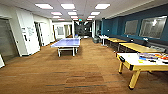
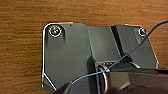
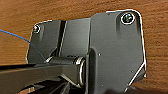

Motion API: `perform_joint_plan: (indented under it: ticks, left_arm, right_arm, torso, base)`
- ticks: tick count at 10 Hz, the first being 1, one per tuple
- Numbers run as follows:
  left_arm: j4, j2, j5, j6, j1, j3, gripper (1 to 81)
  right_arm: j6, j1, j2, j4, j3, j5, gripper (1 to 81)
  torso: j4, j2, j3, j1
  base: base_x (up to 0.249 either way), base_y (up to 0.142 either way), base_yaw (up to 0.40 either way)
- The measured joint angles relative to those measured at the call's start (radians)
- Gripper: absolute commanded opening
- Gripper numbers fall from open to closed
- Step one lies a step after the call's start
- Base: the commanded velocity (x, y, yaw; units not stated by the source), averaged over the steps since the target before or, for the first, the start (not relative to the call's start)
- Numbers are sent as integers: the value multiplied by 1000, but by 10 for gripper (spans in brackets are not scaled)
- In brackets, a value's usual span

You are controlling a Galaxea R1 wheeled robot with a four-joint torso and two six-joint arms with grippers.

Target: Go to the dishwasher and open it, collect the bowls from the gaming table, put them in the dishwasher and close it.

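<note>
- gaming table (image 1: 140, 62), pale glossy top with yellow edge and legs, stands on the brown carpet (image 1: 82, 72) at the head view's right, coloured items on its far end
- blue ping-pong table (image 1: 67, 43) stands further down the hall
- Both wrist views look down on carpet; jaw state and the table's place relative to the jaws: cannot tell

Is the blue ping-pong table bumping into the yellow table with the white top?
Apart. The head view shows the blue ping-pong table mid-room and the yellow table near the right side, with open wooden floor between them.
</note>
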Motion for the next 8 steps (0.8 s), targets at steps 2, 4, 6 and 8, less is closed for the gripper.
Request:
perform_joint_plan:
  ticks: [2, 4, 6, 8]
  left_arm:
    - [0, 2, 0, 0, 0, 0, 811]
    - [0, 2, 0, 0, 0, 0, 811]
    - [0, 2, 0, 0, 0, 0, 811]
    - [0, 2, 0, 0, 0, 0, 811]
  right_arm:
    - [0, 0, 0, 0, -1, 0, 811]
    - [0, 0, 0, 0, -3, 0, 811]
    - [0, 0, 3, 0, -3, 0, 811]
    - [0, 1, 6, 0, -3, 0, 811]
  torso:
    - [0, 0, 0, 0]
    - [0, 0, 0, 0]
    - [0, 0, 0, 0]
    - [0, 0, 0, 0]
  base:
    - [276, 0, 0]
    - [276, 0, 0]
    - [276, 0, 0]
    - [276, 0, 0]
